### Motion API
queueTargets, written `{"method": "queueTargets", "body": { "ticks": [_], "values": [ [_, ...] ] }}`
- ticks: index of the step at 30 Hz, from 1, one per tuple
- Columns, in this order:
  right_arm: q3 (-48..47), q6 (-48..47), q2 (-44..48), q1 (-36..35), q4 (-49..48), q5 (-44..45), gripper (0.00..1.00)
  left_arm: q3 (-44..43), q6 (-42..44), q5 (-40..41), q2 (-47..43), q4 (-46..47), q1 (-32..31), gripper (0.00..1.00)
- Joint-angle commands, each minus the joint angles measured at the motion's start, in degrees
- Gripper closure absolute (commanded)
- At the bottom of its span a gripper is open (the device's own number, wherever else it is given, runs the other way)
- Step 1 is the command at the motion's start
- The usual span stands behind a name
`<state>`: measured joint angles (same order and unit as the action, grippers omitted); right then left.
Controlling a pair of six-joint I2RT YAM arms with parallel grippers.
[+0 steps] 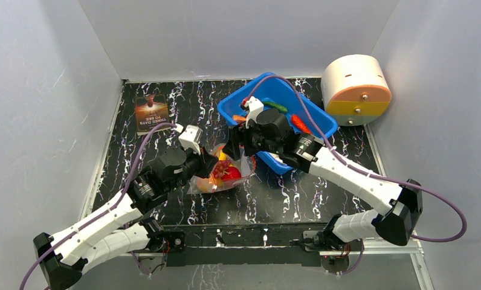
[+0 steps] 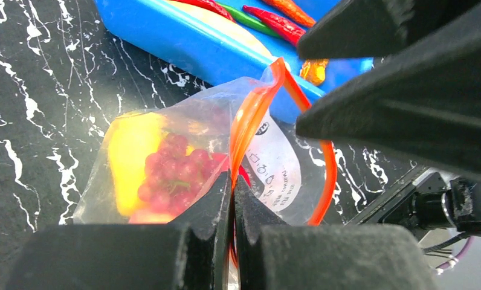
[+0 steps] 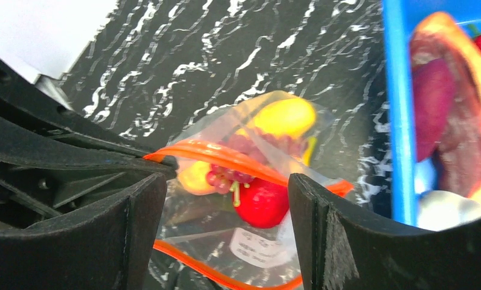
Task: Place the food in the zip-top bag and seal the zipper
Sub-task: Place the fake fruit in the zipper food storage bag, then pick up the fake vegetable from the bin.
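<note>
The zip-top bag [image 1: 221,176] lies on the black mat with its mouth held open. Through the clear plastic show a yellow fruit [image 2: 129,157], purple grapes [image 2: 171,172] and a red apple [image 3: 262,202]. My left gripper [image 2: 233,178] is shut on the zipper [image 2: 250,121], pinching the orange strip of one side and lifting it. My right gripper [image 3: 226,235] hovers open just over the bag's mouth, its fingers [image 3: 322,229] on either side of the apple, touching nothing that I can see. More food, red and green chilies [image 2: 274,21] and a papaya half, lies in the blue tub.
The blue tub [image 1: 313,118] stands just behind the bag, right of centre. A brown printed card [image 1: 151,113] lies at the back left. A white and orange cylinder [image 1: 356,89] sits at the back right against the wall. White walls close in three sides.
</note>
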<state>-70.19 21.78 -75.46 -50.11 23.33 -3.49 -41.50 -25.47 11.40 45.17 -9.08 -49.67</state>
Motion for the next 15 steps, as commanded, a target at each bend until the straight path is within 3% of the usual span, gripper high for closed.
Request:
{"method": "queueTargets", "body": {
  "ticks": [1, 13, 15],
  "values": [
    [-5.30, -6.61, -1.06, 2.11, 5.75, 7.65, 0.31, 0.30, 3.97, 1.19, -0.43, -1.23, -0.05, 1.00],
    [-11.80, -17.28, -7.84, 14.62, 8.11, 16.61, 0.51, 1.08, 4.89, 0.38, -3.60, -3.72, -0.07, 1.00],
    [-10.53, -19.59, -10.57, 19.29, 5.85, 18.67, 0.55, 0.94, 4.46, 0.25, -4.03, -4.13, -0.08, 1.00]
  ]
}}
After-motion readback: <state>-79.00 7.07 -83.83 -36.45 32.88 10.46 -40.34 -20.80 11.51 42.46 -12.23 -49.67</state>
